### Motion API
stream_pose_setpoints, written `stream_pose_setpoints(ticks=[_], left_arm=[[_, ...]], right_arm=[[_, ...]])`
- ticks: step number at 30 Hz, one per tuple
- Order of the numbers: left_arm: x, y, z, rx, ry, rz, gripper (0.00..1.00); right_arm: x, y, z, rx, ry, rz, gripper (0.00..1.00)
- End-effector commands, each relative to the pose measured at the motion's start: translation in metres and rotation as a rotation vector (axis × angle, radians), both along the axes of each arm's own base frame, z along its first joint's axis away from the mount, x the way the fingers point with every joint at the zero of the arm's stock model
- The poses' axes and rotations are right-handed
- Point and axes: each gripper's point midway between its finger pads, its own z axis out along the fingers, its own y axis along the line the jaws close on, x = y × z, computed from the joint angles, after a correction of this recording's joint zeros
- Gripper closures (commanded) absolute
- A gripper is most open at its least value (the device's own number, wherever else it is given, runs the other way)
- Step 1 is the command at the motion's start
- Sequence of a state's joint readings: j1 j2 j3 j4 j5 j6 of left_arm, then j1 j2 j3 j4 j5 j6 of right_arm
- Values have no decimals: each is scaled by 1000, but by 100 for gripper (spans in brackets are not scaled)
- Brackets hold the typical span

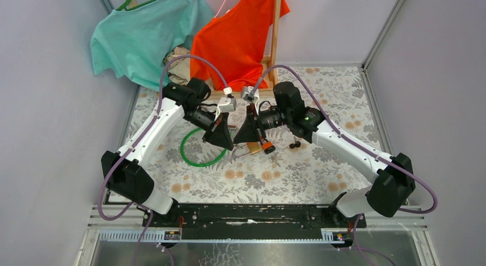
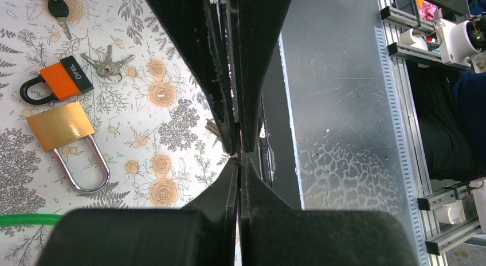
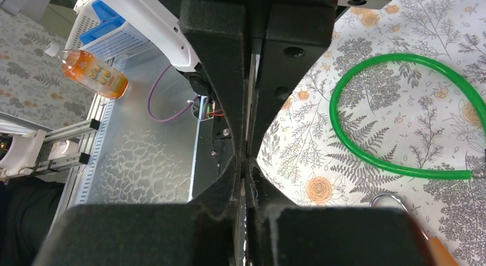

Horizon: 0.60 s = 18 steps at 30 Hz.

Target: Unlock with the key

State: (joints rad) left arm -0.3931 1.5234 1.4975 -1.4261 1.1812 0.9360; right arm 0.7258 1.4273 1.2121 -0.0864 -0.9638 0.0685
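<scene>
Padlocks counted: two – orange padlock [image 2: 57, 82], brass padlock [image 2: 60, 125]. Key bunches: two – silver key pair [image 2: 107, 65], black-headed key set [image 2: 57, 8], latter partly cropped. Green tube loop [image 3: 334, 105]: one. T-shirts: two – teal T-shirt [image 1: 143, 36], orange T-shirt [image 1: 238, 36]. Bottle [image 3: 91, 74]: one.

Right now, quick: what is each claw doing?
Left claw: closed; nothing visibly held.
Right claw: looks closed; any held thing cannot be told.

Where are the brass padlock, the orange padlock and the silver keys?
brass padlock [image 2: 60, 125]: left wrist view, on its gold body.
orange padlock [image 2: 57, 83]: left wrist view, on its orange body.
silver keys [image 2: 106, 66]: left wrist view, on their heads.
</scene>
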Motion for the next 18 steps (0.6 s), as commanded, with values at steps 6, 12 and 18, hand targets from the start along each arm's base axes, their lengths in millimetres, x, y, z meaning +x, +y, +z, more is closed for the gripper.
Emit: stream_pose_setpoints(ticks=[6,12,18], left_arm=[[2,-3,10,-7,-21,4,100],[2,-4,8,-10,-12,3,100],[2,-3,10,-10,-24,0,100]], right_arm=[[-7,-4,5,-5,-17,15,98],[-7,-5,2,-4,-16,10,72],[-6,-4,5,6,-22,3,98]])
